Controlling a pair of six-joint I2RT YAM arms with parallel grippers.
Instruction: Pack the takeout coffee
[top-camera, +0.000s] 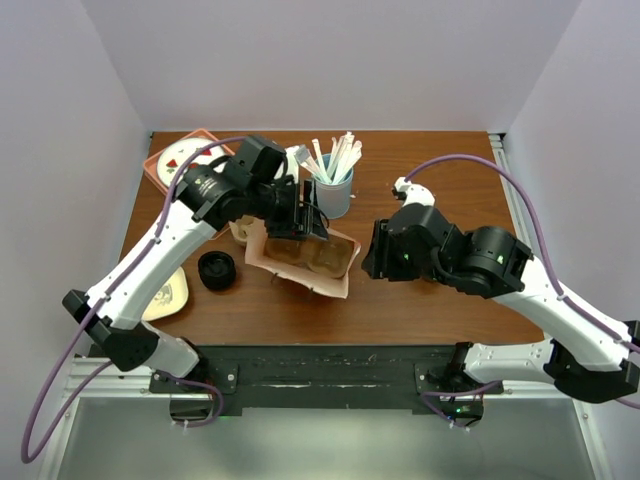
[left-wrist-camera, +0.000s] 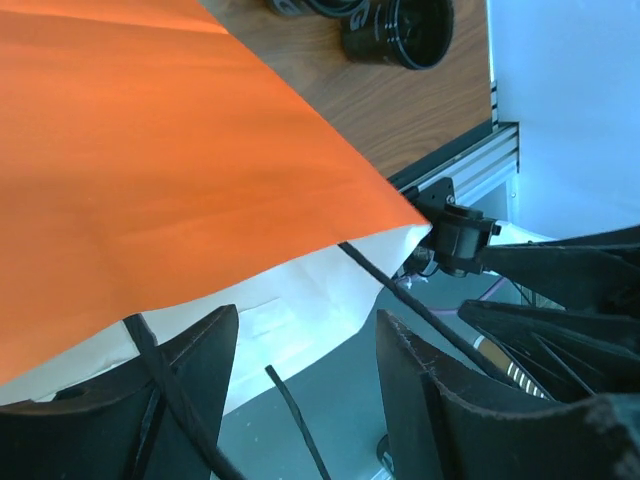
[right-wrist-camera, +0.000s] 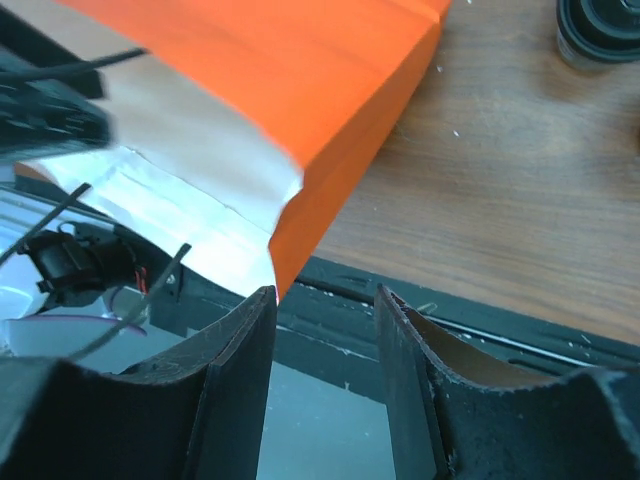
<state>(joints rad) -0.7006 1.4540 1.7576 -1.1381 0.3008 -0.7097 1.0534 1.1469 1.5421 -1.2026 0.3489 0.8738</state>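
An orange paper bag (top-camera: 335, 272) stands open at the table's middle, with brownish shapes inside that I cannot identify. My left gripper (top-camera: 300, 222) hangs over the bag's far rim. In the left wrist view the bag (left-wrist-camera: 150, 150) fills the upper left, and the left gripper (left-wrist-camera: 305, 315) is open with only thin black handle cords (left-wrist-camera: 400, 295) crossing the gap. My right gripper (top-camera: 368, 250) is at the bag's right edge. In the right wrist view it (right-wrist-camera: 325, 292) is open, and the bag's (right-wrist-camera: 300, 80) corner tip just meets its left finger (right-wrist-camera: 240, 340). A pale cup (top-camera: 240, 232) is mostly hidden under the left arm.
A black cup stands left of the bag. Behind the bag stands a blue cup of straws and stirrers (top-camera: 335, 185). An orange tray (top-camera: 160, 172) sits at the back left and a pale plate (top-camera: 170, 295) at the front left. The table's near edge rail (right-wrist-camera: 450, 325) runs below the right gripper.
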